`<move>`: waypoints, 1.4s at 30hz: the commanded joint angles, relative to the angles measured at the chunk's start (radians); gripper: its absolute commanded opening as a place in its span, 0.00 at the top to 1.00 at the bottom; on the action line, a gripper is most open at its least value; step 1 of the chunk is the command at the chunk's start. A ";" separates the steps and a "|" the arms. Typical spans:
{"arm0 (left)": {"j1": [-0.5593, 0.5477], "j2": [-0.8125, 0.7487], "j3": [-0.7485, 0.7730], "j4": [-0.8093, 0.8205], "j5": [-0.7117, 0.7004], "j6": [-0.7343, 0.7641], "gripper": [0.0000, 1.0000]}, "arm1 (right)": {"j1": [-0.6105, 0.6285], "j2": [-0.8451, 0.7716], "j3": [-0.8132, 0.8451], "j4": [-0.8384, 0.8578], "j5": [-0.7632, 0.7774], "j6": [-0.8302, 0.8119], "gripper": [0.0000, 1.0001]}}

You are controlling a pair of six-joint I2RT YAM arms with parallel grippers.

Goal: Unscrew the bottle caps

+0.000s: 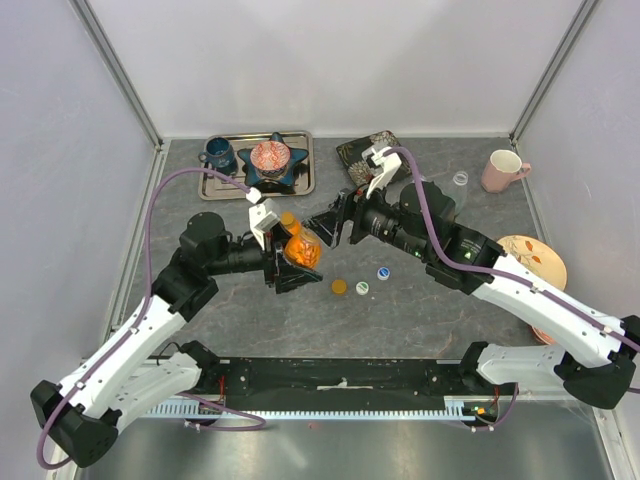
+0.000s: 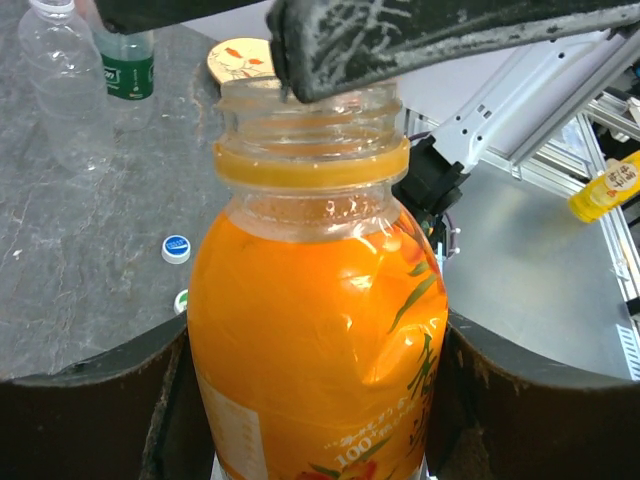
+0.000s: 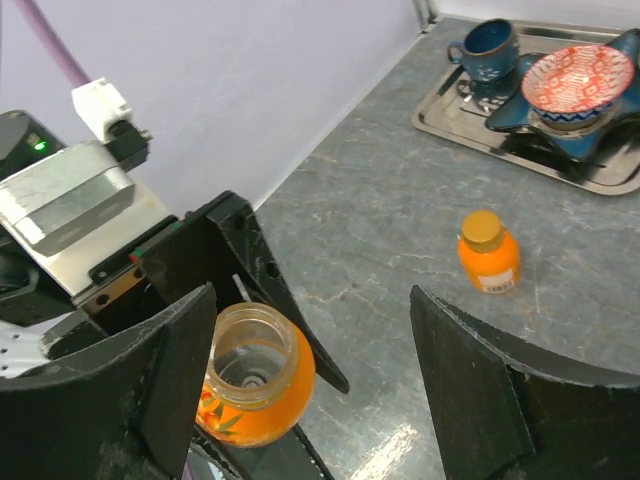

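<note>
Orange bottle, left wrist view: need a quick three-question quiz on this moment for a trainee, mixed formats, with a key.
1. True or false: the orange bottle clamped in the left gripper has its cap on.
2. Multiple choice: in the top view, how many loose caps lie on the table in front of the grippers? A) one B) three C) five
3. Fill in: the right gripper, close to the bottle's neck, has its jaws ____.

Key: 1 false, the neck is bare and open. 2 B, one orange, one green-and-white, one blue-and-white. 3 open, with nothing between them.
</note>
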 commanded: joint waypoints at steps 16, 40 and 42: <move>-0.017 0.047 0.066 0.068 0.016 -0.001 0.43 | 0.003 -0.025 -0.071 0.101 -0.184 0.029 0.40; -0.015 -0.247 -0.032 -0.196 -0.824 -0.085 0.01 | 0.001 0.010 -0.106 0.094 0.804 -0.225 1.00; -0.017 -0.292 -0.072 -0.193 -0.820 -0.071 0.01 | -0.014 0.082 -0.135 0.171 0.859 -0.264 1.00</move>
